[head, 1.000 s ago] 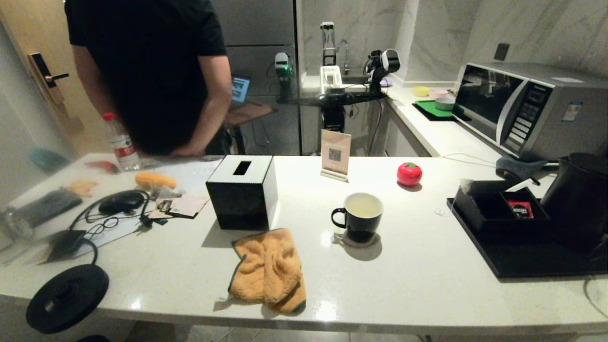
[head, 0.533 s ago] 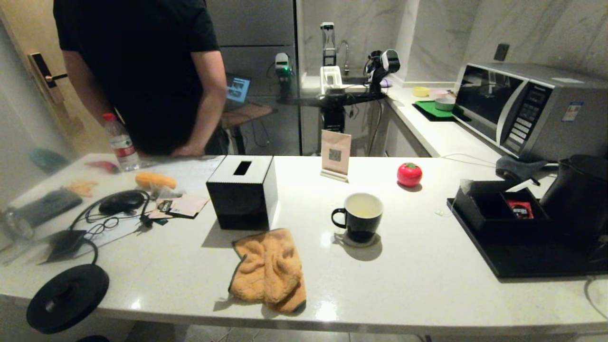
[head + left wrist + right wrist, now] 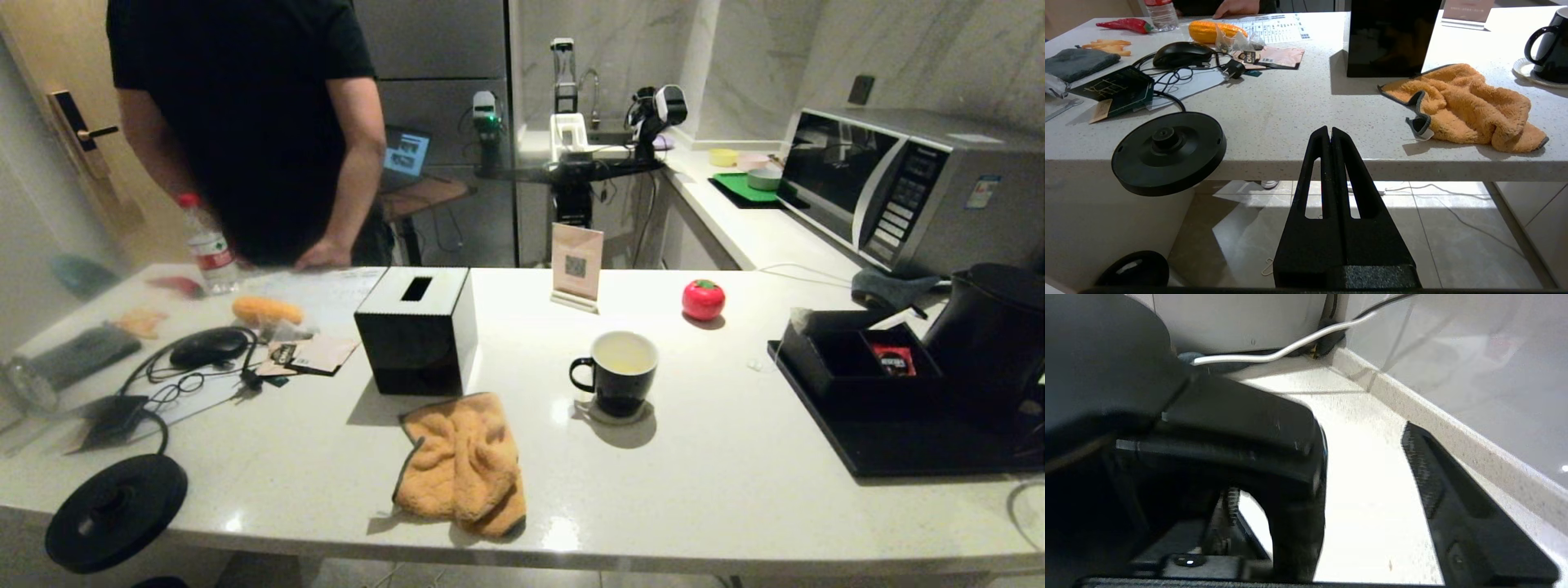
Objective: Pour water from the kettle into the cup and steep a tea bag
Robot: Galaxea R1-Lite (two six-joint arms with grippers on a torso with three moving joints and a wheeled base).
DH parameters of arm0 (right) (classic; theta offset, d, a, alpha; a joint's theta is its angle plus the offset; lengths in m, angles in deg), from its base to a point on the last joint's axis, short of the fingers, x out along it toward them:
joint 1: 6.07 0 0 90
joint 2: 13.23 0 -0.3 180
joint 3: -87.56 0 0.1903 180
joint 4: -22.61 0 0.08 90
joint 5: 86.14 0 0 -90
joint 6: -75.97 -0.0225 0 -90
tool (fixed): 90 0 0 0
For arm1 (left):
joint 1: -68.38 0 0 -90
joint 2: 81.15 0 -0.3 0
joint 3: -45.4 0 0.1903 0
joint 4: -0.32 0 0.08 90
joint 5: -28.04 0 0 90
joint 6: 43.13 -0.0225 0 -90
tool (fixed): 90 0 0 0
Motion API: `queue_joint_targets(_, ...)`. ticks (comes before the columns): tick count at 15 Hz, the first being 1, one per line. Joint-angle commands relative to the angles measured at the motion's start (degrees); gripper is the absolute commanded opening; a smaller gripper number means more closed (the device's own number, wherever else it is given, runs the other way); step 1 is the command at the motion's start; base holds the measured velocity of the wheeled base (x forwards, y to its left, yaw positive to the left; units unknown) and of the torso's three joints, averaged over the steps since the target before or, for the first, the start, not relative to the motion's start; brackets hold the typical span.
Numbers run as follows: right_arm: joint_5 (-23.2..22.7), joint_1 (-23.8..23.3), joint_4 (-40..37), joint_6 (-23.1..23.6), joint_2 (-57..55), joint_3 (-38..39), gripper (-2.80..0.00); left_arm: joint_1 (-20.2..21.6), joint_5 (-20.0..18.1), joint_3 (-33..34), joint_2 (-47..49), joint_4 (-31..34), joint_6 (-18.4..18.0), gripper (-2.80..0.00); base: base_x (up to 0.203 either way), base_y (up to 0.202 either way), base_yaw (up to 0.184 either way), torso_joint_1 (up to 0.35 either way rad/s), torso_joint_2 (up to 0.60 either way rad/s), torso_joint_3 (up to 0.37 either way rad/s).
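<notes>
Kettle, matte black, rounded (image 3: 988, 343), stands between the right gripper (image 3: 1323, 490) jaws, spread around its handle; pouring step done. Next: fetch tea bag for black ceramic cup (image 3: 618, 374). Left gripper (image 3: 1329, 132) jaws pressed together.

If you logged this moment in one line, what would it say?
kettle: on tray | right gripper: open around its handle | cup: filled | left gripper: shut, parked

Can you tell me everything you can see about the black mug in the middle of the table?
The cup is black outside and white inside, glossy like ceramic. It stands upright on a small pale coaster on the white counter, its loop handle toward the tissue box. Pale yellowish water sits inside. Nothing else touches it.
</notes>
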State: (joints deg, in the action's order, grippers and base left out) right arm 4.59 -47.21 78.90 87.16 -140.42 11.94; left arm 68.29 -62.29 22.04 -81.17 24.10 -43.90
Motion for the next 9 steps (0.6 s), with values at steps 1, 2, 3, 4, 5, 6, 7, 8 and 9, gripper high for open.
queue_joint_targets(1, 0.02, 0.01, 0.42, 0.08, 1.16, 1.62, 0.00, 0.01, -0.02, -0.09, 0.02, 0.02, -0.02, -2.80, 0.000, 0.000, 0.000, 0.000, 0.00, 0.000)
queue_joint_targets(2, 0.05, -0.05, 0.42, 0.14, 1.46, 2.46, 0.00, 0.01, -0.02, 0.00, 0.02, 0.02, -0.02, -2.80, 0.000, 0.000, 0.000, 0.000, 0.00, 0.000)
queue_joint_targets(3, 0.06, -0.06, 0.42, 0.15, 2.04, 3.12, 0.00, 0.01, -0.02, 0.00, 0.02, 0.02, -0.02, -2.80, 0.000, 0.000, 0.000, 0.000, 0.00, 0.000)
queue_joint_targets(4, 0.06, -0.08, 0.42, 0.22, 2.37, 4.04, 0.00, 0.01, -0.02, -0.03, 0.02, 0.02, -0.11, -2.80, 0.000, 0.000, 0.000, 0.000, 0.00, 0.000)
queue_joint_targets(5, 0.06, -0.08, 0.42, 0.27, 2.92, 4.93, 0.00, 0.01, -0.02, 0.00, 0.02, 0.02, -0.02, -2.80, 0.000, 0.000, 0.000, 0.000, 0.00, 0.000)
queue_joint_targets(6, 0.06, -0.08, 0.48, 0.31, 3.39, 5.85, 0.00, 0.01, -0.02, 0.00, 0.02, 0.02, -0.02, -2.80, 0.000, 0.000, 0.000, 0.000, 0.00, 0.000)
queue_joint_targets(7, 0.06, -0.08, 0.43, 0.32, 4.27, 6.92, 0.00, 0.01, -0.02, 0.00, 0.02, 0.02, -0.02, -2.80, 0.000, 0.000, 0.000, 0.000, 0.00, 0.000)
queue_joint_targets(8, 0.06, -0.08, 0.42, 0.36, 5.03, 8.12, 0.00, 0.01, -0.02, 0.00, 0.02, 0.02, -0.02, -2.80, 0.000, 0.000, 0.000, 0.000, 0.00, 0.000)
queue_joint_targets(9, 0.06, -0.08, 0.42, 0.49, 5.76, 9.19, 0.00, 0.01, -0.02, 0.00, 0.02, 0.02, -0.02, -2.80, 0.000, 0.000, 0.000, 0.000, 0.00, 0.000)
